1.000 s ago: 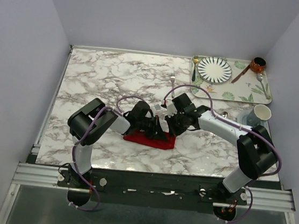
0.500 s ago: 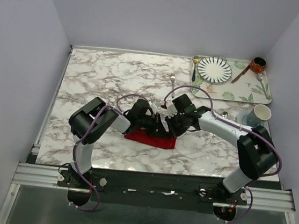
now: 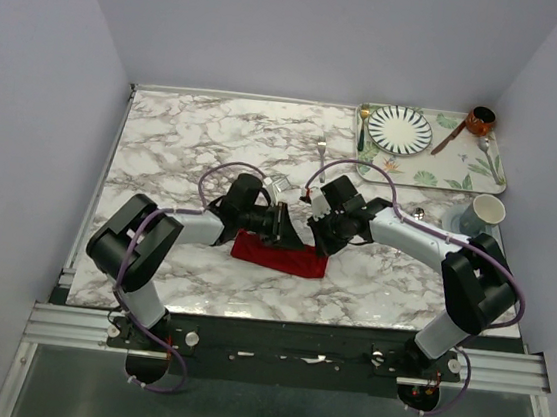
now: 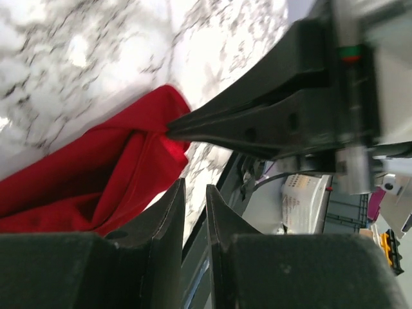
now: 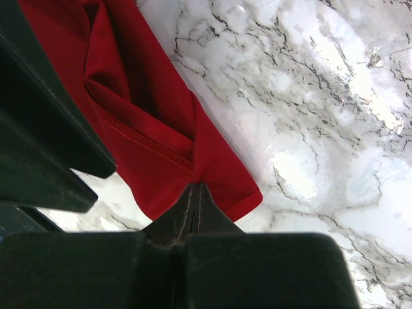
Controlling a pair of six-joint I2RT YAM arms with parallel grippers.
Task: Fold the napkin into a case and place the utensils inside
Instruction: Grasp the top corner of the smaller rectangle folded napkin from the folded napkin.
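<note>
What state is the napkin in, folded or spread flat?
Folded. The napkin is a narrow strip with overlapping layers visible in the right wrist view; the right claw pinches one end.

No writing can be read. Print on a white object (image 4: 304,201) at four o'clock is too blurred.

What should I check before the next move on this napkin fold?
1. Right gripper pinching the napkin at its edge: ok, shut on it.
2. Left gripper free of the cloth: ok, fingers slightly apart, nothing between them.
3. Napkin folded narrow: ok. Finished pocket: cannot tell.
4. Fork located: ok, lying on the marble table beside the tray.
5. Fork tucked into the napkin: not ok.
</note>
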